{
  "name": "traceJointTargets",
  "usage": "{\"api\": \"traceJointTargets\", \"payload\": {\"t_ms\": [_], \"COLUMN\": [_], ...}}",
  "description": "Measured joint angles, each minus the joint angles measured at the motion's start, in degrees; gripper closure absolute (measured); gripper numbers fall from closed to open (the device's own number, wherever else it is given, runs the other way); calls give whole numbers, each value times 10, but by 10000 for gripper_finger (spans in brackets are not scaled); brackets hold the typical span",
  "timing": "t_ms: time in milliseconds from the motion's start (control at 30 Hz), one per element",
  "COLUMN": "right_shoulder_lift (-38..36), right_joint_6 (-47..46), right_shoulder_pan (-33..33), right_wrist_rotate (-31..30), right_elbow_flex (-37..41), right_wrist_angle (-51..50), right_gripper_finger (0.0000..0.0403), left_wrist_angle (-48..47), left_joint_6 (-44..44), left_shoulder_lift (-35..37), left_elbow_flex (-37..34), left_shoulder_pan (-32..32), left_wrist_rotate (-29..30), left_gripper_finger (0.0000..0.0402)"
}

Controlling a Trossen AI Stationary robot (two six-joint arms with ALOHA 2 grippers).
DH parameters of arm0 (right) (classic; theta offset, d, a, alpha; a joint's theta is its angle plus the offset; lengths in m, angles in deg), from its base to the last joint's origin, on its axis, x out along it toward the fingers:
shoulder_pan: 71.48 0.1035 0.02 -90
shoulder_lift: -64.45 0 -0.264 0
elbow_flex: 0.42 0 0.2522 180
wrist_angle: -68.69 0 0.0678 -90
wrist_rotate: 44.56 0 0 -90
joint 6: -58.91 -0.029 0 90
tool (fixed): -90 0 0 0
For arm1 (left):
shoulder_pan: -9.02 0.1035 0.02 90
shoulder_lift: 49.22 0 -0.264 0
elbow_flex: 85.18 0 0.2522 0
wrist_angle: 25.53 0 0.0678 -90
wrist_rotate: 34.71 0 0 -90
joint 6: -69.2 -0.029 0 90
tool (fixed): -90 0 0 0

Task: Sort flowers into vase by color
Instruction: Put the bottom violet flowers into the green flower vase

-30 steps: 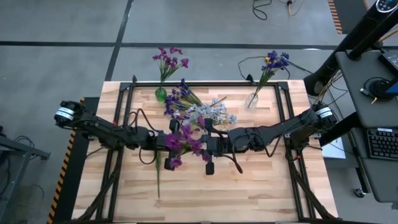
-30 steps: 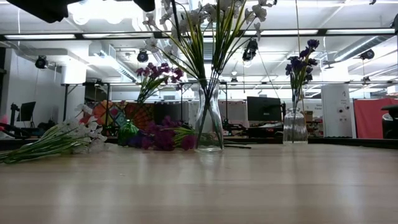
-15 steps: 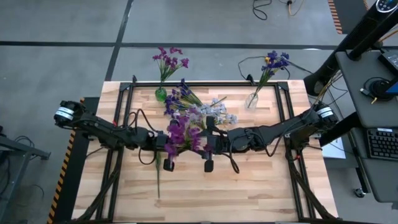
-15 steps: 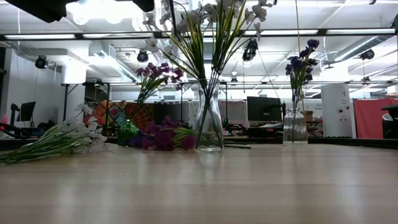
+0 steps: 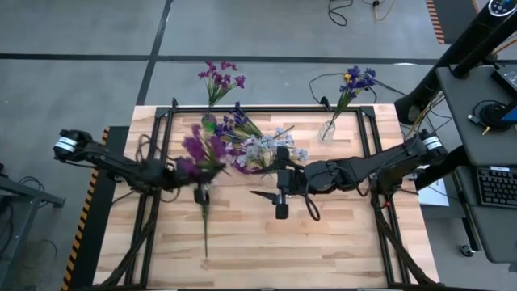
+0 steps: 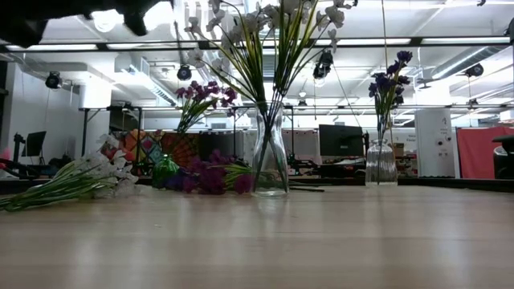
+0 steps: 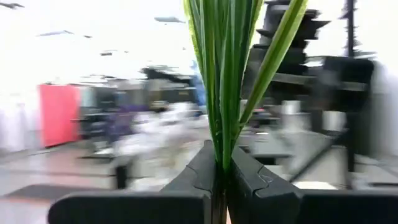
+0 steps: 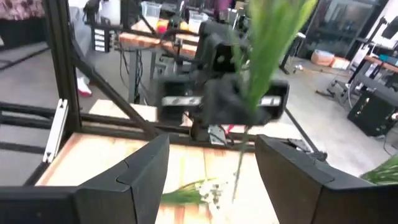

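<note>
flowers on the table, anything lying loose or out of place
Yes. White flowers lie flat on the table instead of standing in a vase, and magenta flowers lie beside the middle vase. The left hand holds a green stem.

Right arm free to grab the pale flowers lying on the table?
Probably yes. The right gripper is open and empty, and the pale flowers lie just beyond it. The left gripper, shut on the magenta spray, is off to the side.
</note>
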Motion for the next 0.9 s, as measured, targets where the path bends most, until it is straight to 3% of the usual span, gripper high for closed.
{"api": "traceJointTargets", "payload": {"t_ms": [233,400,667,900], "right_shoulder_lift": [-24,-33,-33,-33], "right_joint_6": [0,7,8,7], "right_shoulder_pan": [0,0,-4,-5], "right_wrist_rotate": [0,0,0,0], "right_elbow_flex": [1,0,0,0], "right_wrist_angle": [-43,-48,-53,-57], "right_gripper_finger": [171,170,170,170], "left_wrist_angle": [-75,-197,-382,-390], "left_joint_6": [-77,-91,-21,30], "left_shoulder_lift": [133,200,229,234], "left_elbow_flex": [-34,-18,16,12], "left_shoulder_pan": [2,31,156,309], "left_wrist_rotate": [181,193,107,-25], "left_gripper_finger": [401,401,402,402]}}
